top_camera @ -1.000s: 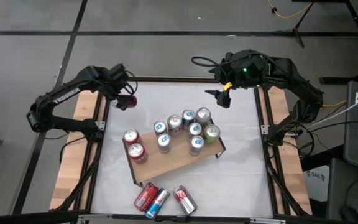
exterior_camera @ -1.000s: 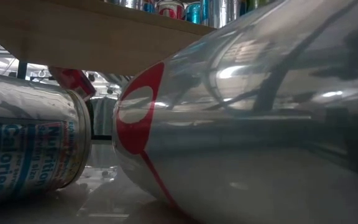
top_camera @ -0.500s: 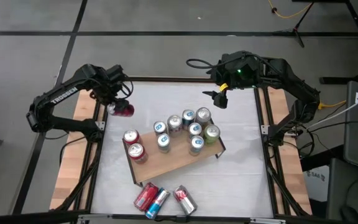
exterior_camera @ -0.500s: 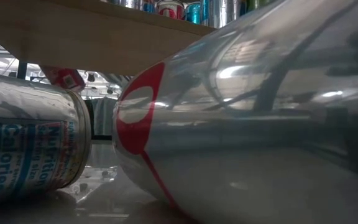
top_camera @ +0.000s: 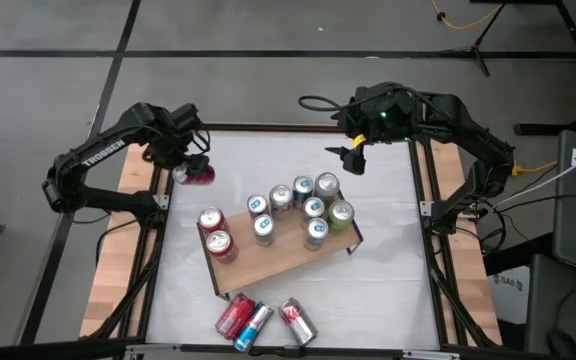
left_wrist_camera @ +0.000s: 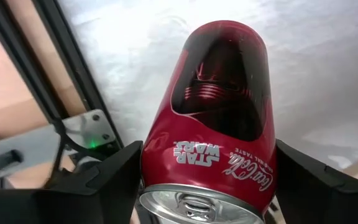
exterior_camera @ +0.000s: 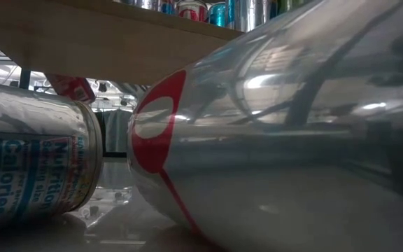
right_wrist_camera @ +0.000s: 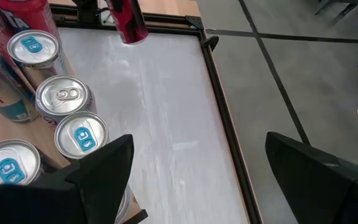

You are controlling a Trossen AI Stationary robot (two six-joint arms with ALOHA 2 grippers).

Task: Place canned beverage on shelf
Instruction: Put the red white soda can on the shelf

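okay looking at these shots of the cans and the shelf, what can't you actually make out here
- Low view: the silver can lying close to the lens blocks nearly everything behind it; neither arm shows.
- Low view: cans on the shelf are cut off by the top edge.
- Left wrist view: the red can in the left gripper hides the table ahead.
- High view: can labels are too small to read.

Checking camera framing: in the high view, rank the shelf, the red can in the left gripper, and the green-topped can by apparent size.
1. Shelf
2. Red can
3. Green-topped can; the cans look close, seen from different angles, so unsure.
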